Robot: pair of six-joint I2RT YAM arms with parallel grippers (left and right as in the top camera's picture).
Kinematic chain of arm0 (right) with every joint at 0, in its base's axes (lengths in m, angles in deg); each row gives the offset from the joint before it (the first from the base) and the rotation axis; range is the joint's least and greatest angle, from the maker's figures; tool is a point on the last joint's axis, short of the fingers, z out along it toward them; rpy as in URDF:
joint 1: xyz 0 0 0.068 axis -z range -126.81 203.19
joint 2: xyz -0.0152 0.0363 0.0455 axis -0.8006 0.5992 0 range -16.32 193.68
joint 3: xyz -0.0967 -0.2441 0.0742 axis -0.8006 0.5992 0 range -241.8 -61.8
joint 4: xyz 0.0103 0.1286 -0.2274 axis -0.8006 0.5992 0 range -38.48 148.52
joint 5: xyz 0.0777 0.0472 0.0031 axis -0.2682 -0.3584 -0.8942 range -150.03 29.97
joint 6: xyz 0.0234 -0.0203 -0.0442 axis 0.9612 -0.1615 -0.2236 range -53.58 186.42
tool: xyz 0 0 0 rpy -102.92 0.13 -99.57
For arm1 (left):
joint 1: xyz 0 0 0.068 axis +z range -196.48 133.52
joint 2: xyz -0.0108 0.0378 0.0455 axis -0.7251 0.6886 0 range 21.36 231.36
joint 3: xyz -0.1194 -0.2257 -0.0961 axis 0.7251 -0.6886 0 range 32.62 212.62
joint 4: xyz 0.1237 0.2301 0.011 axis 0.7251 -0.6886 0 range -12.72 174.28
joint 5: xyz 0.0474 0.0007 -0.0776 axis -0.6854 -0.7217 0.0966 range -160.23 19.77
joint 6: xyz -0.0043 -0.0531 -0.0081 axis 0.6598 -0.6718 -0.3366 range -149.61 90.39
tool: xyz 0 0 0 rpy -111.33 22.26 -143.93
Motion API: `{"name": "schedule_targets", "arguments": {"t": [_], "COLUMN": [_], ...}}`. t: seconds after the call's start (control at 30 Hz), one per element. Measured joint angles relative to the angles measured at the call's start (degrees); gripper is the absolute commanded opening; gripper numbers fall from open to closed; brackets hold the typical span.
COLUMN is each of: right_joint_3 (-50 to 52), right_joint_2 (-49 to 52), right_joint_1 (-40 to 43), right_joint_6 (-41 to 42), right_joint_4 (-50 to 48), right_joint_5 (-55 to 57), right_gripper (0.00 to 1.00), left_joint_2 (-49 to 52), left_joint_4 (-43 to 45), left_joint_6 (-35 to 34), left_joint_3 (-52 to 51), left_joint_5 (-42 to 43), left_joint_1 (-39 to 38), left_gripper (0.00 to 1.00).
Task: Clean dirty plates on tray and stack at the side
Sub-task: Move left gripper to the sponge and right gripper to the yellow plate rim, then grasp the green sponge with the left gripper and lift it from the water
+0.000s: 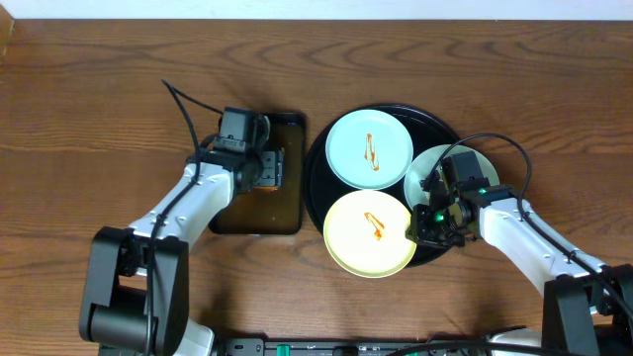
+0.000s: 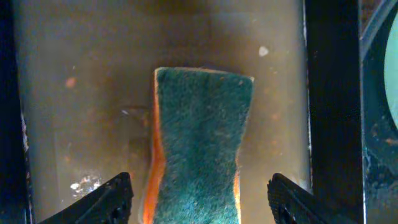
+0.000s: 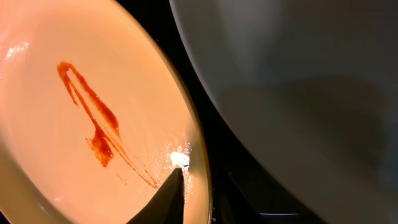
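A large round glossy black tray [image 1: 435, 127] sits right of centre on the brown wooden table [image 1: 99, 99], towards its far edge. It holds a sauce-streaked pale mint-blue round plate [image 1: 351, 133], a streaked cream-yellow round plate [image 1: 351, 247], and a second mint-blue plate [image 1: 423, 166] partly under the right gripper [image 1: 427, 225]. The left gripper [image 1: 269, 170] hangs over a dark rectangular pan [image 1: 282, 213] just left of the tray.

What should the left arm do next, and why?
Probably lower the left gripper and close on the sponge: its fingers are open either side of it in the pan, and the cream plate and mint plate show sauce streaks.
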Motion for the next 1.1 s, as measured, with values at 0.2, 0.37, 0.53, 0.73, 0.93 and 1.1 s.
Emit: {"name": "schedule_targets", "arguments": {"t": [0.2,0.37,0.53,0.73,0.93,1.1], "right_joint_3": [0.00,0.00,0.00,0.00,0.00,0.00], "right_joint_2": [0.00,0.00,0.00,0.00,0.00,0.00], "right_joint_1": [0.00,0.00,0.00,0.00,0.00,0.00], "right_joint_6": [-0.04,-0.04,-0.04,-0.04,-0.04,-0.04], "right_joint_4": [0.02,0.02,0.02,0.02,0.02,0.13], "right_joint_5": [0.00,0.00,0.00,0.00,0.00,0.00], "right_gripper": [0.13,0.13,0.13,0.13,0.13,0.13], "left_joint_2": [2.14,3.54,4.24,5.38,5.35,2.95], "left_joint_4": [1.64,2.82,3.02,3.26,3.34,2.73], "left_joint_6": [0.04,0.17,0.39,0.26,0.20,0.17], "left_joint_3": [0.02,0.02,0.02,0.24,0.26,0.24], "left_joint_5": [-1.88,-2.71,-3.76,-4.33,-4.37,-4.37], "left_joint_1": [-1.60,-1.84,-1.84,-1.84,-1.84,-1.79], "left_gripper": [0.59,0.51,0.31,0.08,0.07,0.07]}}
